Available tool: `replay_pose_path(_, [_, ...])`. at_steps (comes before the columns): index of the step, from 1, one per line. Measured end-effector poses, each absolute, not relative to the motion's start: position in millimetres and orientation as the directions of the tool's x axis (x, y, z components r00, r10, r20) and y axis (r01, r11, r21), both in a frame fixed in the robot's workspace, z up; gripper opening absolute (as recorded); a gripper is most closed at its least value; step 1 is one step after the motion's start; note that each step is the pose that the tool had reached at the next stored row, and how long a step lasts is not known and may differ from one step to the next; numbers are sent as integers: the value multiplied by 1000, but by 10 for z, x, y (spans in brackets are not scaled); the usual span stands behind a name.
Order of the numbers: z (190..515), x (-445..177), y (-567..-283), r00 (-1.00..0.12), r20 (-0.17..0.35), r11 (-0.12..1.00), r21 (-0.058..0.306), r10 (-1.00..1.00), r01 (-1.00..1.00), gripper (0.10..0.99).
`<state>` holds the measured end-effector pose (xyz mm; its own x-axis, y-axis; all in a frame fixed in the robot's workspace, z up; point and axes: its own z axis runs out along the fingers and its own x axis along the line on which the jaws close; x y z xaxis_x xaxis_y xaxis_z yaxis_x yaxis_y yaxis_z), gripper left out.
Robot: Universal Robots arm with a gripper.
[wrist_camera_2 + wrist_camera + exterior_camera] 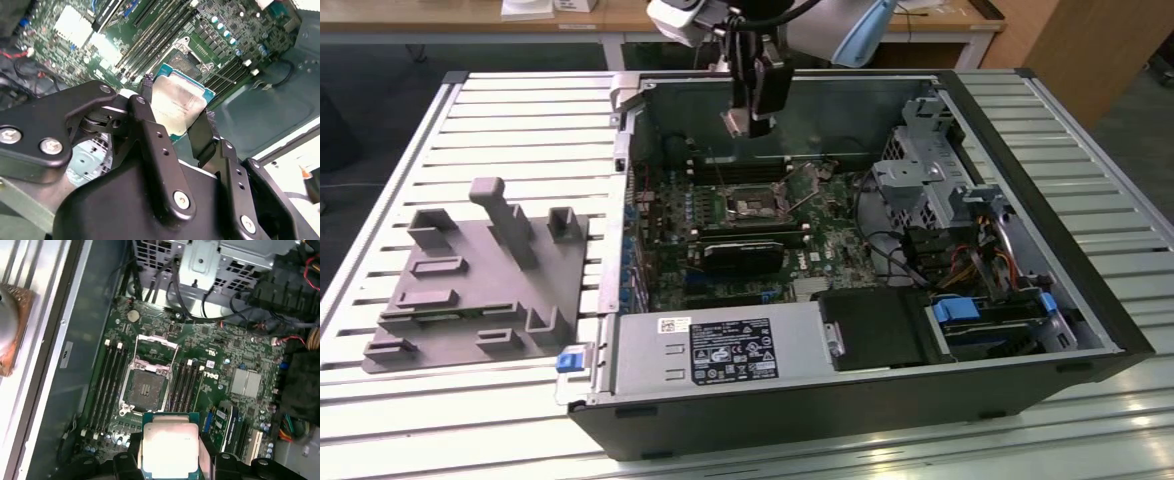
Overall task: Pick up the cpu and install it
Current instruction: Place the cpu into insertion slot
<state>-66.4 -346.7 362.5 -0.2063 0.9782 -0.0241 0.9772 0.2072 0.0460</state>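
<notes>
While it hangs over the open case (881,405), the cpu (170,452) is pinched by two opposite edges between the fingers of the gripper (178,107), silver lid up and clear of the motherboard (220,350). In the exterior view the socket (754,208) sits at six o'clock from the chip, its metal frame swung open and its bed bare. The grey fixture (467,280) lies out at eight o'clock on the slatted table (520,120). I judge this step wants the chip kept level, its edges squared to the socket, with no sideways scrape across the contacts.
</notes>
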Motion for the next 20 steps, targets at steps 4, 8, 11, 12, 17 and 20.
replay_pose_path(4, [3620,-664,-3467,-139,-24,140,46,990,989,537])
replay_pose_path(8, [3615,-664,-3467,-74,-25,75,46,997,996,537])
replay_pose_path(11, [3613,-664,-3467,-28,-25,30,46,999,999,537])
replay_pose_path(12, [3611,-664,-3467,-2,-25,3,46,1000,999,537])
replay_pose_path(17, [3603,-664,-3466,112,-25,-111,46,993,993,537])
replay_pose_path(20, [3596,-664,-3466,167,-25,-166,46,986,985,537])
